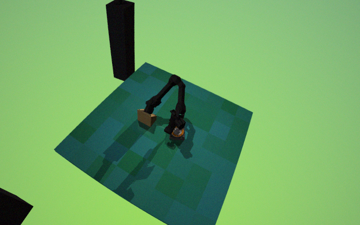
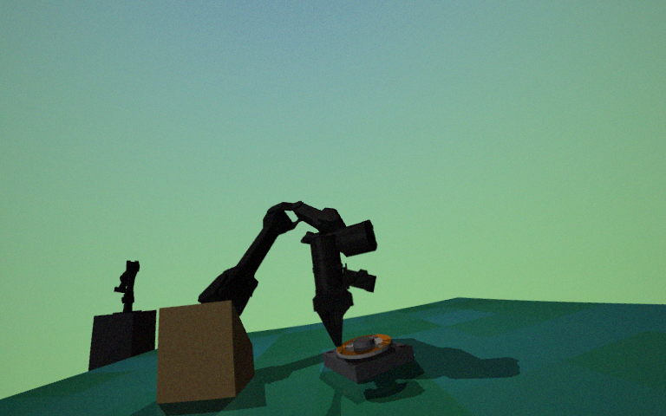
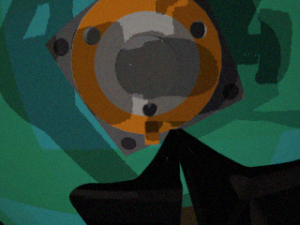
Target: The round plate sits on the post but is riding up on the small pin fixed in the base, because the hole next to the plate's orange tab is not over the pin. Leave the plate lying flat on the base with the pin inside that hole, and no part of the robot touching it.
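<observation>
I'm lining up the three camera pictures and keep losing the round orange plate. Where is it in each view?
Top: the orange plate is small, just below centre, partly hidden under the arm's wrist.
Exterior: the plate lies low and right of centre on the dark base, beside the shut gripper.
Wrist: it fills the upper middle.
Shared landmark: the dark square base beneath it.

Plate (image 3: 187,25) orange ring, grey centre. Post (image 3: 157,66) darker grey. Base (image 2: 368,365) dark grey, black corner holes. Gripper (image 2: 335,338) and arm (image 2: 255,257) black. Worktop (image 1: 185,169) teal and dark green checker patches. Pedestal block (image 2: 201,350) tan brown. Backdrop (image 1: 292,53) light green. Pillar (image 1: 120,39) black.
</observation>
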Tool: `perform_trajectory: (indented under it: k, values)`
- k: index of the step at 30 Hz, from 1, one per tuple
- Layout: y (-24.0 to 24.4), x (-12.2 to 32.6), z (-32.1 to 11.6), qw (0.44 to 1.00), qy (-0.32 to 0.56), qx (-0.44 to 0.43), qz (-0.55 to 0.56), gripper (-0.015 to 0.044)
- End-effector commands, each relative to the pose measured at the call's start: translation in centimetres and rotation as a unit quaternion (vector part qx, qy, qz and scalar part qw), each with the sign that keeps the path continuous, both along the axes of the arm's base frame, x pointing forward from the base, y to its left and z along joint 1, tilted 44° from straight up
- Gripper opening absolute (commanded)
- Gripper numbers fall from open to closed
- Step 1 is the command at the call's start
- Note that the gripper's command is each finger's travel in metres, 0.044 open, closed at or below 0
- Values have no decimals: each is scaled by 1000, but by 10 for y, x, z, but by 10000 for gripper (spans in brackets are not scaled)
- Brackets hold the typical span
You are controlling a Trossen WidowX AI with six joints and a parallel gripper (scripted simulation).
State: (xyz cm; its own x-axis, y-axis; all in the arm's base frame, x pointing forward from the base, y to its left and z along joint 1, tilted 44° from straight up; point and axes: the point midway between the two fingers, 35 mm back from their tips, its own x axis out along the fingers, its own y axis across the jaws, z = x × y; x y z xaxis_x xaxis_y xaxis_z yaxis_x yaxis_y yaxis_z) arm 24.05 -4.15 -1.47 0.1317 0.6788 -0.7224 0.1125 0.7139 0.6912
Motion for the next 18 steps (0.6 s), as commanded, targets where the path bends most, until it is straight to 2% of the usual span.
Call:
perform_trajectory:
  k: [1,18]
  values:
    - [5,-1,2,1000,1,2,-1,0]
    - [19,-2,14,1000,1,3,-1,0]
